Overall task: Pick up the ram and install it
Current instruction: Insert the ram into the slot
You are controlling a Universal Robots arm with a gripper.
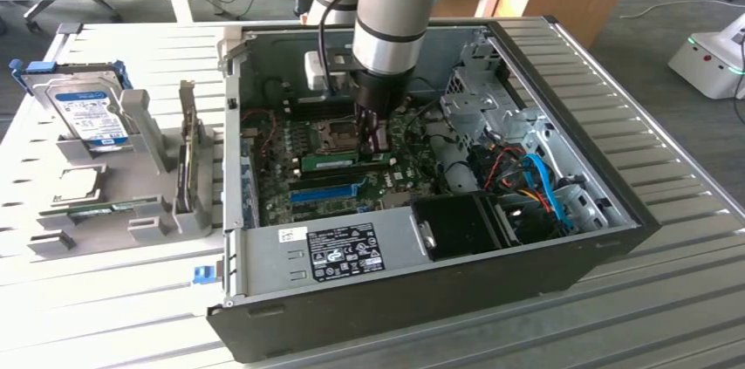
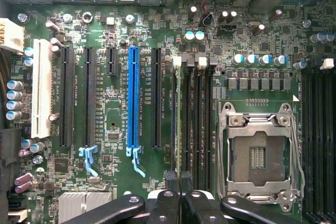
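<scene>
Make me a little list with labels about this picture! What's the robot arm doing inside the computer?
place: open computer case on a slatted table
arm: gripper shut, inside the case over the motherboard
ram: green ram on edge in a slot, between the blue slot and the processor socket, one end at the gripper
pinched or pressed: cannot tell
outside the case: hard drive in a grey holder, exterior view's left
</scene>
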